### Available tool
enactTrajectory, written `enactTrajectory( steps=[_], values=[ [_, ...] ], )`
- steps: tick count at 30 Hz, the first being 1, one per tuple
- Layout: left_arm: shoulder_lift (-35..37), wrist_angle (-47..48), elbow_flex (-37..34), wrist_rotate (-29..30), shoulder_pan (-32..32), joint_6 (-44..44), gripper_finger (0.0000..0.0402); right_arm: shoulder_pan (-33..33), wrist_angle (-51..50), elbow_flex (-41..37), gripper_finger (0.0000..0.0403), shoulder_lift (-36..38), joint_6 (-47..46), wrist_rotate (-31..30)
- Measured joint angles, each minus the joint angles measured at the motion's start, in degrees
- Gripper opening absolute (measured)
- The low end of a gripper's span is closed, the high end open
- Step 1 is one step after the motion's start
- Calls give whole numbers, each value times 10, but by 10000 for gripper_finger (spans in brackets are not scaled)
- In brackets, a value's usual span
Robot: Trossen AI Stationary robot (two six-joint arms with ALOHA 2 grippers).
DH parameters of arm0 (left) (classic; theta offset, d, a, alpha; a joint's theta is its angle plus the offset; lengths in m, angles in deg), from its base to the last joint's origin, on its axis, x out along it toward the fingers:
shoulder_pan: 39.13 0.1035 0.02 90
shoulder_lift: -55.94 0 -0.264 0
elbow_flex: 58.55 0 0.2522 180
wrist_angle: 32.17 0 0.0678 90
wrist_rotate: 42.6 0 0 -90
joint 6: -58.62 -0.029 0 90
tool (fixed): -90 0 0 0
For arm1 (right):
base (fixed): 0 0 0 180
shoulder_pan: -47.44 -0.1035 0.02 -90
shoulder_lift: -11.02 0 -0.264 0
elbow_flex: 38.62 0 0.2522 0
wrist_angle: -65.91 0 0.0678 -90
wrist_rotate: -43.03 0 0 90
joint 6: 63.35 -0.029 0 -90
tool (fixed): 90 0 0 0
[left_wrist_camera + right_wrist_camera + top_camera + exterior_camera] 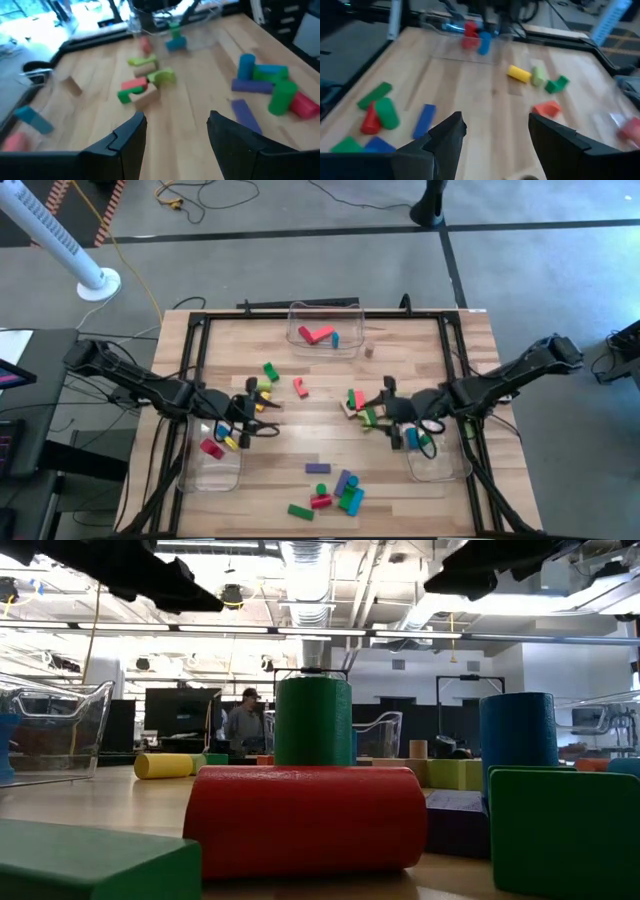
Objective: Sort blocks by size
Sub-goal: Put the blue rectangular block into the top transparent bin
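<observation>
While both my left fingers and right fingers hang spread and empty, the small painted wooden blocks lie scattered across the wooden counter. They look light, rigid and slick; I'd pinch one across its flat sides.

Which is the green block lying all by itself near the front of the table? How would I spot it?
Start at the table's near edge, the long side farthest from the clear bin holding red and blue pieces. There a cluster of blocks sits close together. Just to the cluster's left lies the green bar, flat and apart, touching nothing, unlike its bunched neighbours.
</observation>
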Motion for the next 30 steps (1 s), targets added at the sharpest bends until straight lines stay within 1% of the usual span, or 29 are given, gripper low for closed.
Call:
enactTrajectory(
  steps=[4,7,10,15,21,24,27,30],
  values=[
    [-21,9,0,14,-3,11,201,-40,48,0,254,-31,3,-27],
    [-45,1,0,-1,-8,42,201,-61,54,0,254,-48,1,-47],
    [-78,3,8,-6,-26,65,201,-73,56,0,254,-57,-12,-62],
    [-151,-5,44,-3,-66,72,201,-84,65,0,254,-66,-19,-67],
    [-258,-4,101,35,-111,68,201,-87,77,1,254,-65,-22,-66],
    [-300,-4,125,56,-125,79,201,-87,75,1,254,-65,-31,-67],
    [-332,-5,141,59,-129,109,201,-95,75,1,254,-65,-32,-67],
    [-362,-5,150,55,-128,159,201,-103,75,1,254,-65,-32,-67]
  ],
)
